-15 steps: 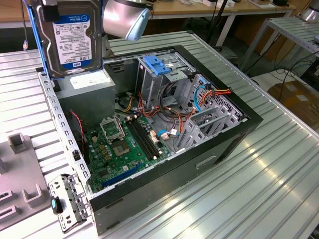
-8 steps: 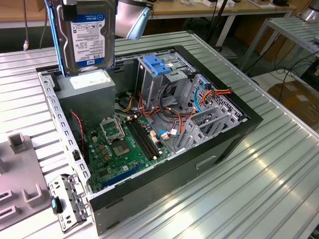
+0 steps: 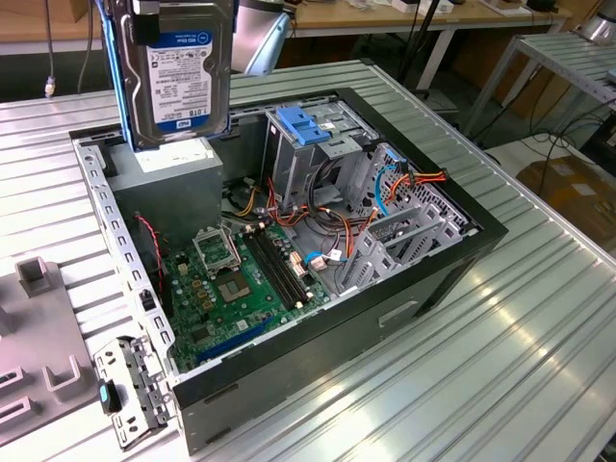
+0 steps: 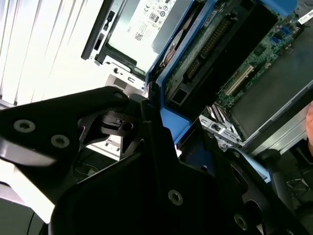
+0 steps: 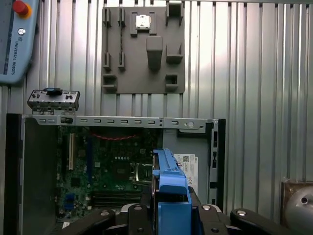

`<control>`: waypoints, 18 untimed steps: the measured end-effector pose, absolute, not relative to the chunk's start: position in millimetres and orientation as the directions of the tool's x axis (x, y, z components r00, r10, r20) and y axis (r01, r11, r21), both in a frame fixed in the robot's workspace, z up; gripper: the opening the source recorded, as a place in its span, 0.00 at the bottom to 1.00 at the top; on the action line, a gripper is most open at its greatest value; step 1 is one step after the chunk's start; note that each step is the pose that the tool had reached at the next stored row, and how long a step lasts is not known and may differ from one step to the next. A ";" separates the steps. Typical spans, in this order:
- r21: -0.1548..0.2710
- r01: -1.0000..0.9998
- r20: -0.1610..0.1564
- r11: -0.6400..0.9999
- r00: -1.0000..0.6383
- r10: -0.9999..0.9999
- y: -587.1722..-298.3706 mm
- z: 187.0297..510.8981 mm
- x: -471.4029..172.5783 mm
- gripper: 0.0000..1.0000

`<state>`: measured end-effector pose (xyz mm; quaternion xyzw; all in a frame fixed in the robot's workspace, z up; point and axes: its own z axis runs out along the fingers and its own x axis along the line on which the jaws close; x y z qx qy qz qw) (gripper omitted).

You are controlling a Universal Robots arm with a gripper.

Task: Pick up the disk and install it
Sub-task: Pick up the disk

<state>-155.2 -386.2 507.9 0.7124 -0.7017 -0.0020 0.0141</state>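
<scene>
the disk (image 3: 180,77) hangs above the open computer case (image 3: 318,361) on the table (image 3: 539,327)

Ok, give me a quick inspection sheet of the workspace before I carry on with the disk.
Surface: ribbed metal table carrying the open computer case.
Job's things: disk lifted over the case near the grey box, not installed yet.
Clutter: grey fixture plate; loose slot bracket beside the case's corner; pendant on the table.
Gripper: gripper holding the disk.
Cables: orange, red and yellow wires loose inside the case.
Surroundings: benches behind; cardboard on the floor.
</scene>
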 end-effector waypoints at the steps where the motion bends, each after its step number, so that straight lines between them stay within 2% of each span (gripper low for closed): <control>1: 0.023 -1.000 0.017 -0.014 0.014 -1.000 -386.9 507.9 -154.7 0.37; 18: 0.023 -1.000 0.019 0.004 -0.004 -1.000 -395.0 506.4 -133.9 0.37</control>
